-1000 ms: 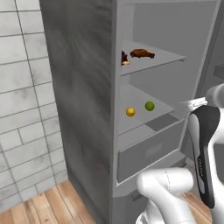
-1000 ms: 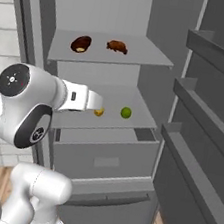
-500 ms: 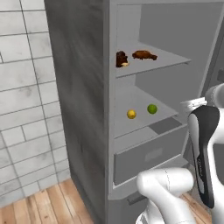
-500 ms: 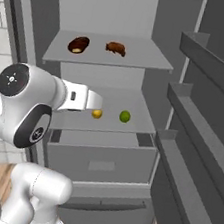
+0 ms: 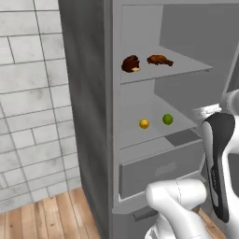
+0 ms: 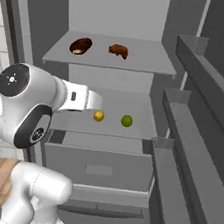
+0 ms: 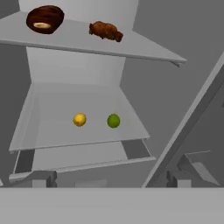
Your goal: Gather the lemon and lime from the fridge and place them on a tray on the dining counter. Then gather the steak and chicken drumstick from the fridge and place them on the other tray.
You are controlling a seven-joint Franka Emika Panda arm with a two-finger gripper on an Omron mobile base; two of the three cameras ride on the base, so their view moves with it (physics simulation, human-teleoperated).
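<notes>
Fridge point(image 6: 197, 25), door swung open, with the steak point(image 7: 44, 19) and chicken drumstick point(image 7: 105, 31) apart on its upper shelf, the lemon point(image 7: 79, 119) and lime point(image 7: 113, 120) side by side below, and the gripper point(image 7: 111, 178), jaws spread wide, facing them empty.

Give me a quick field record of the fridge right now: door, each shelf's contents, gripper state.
fridge: door open
upper shelf: steak left, chicken drumstick right, apart
lower shelf: lemon left, lime right, apart, not touching
drawer: closed, below lower shelf
gripper: open, empty, outside the fridge, facing the shelves
</notes>
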